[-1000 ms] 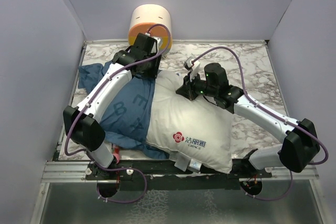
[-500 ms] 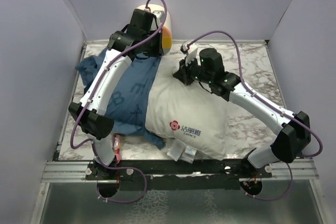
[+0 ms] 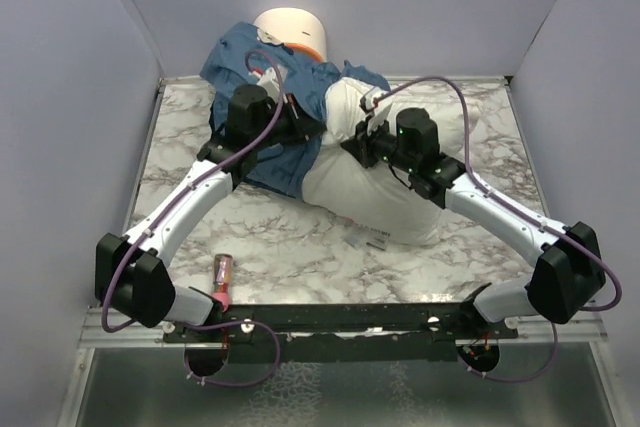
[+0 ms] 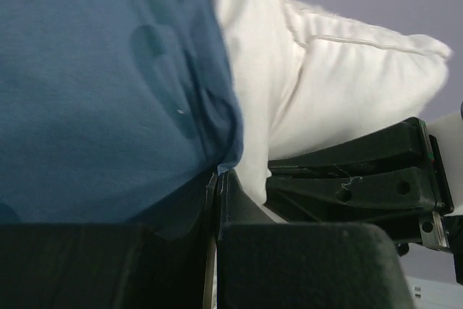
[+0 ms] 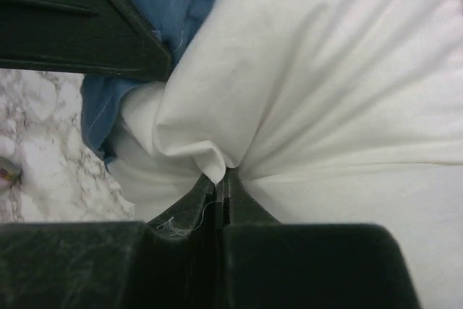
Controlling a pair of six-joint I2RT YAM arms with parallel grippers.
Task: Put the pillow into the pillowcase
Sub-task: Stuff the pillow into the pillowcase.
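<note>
Clenched on pillowcase (image 3: 270, 72) edge with left fingers (image 4: 233, 204) and on a pillow (image 3: 385, 202) fold with right fingers (image 5: 239, 204), side by side over far table (image 3: 280, 237), pillowcase just left of pillow's raised far end, long axis running near-right.

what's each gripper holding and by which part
The left gripper is shut on a fold of the pillowcase. The right gripper pinches a bunched fold of fabric on the pillow.

The blue pillowcase (image 3: 245, 59) bunches at and beyond the left gripper (image 3: 308, 130). The right gripper (image 3: 358, 139), just beside it, presses into the white pillow (image 3: 345, 192) lying under it
</note>
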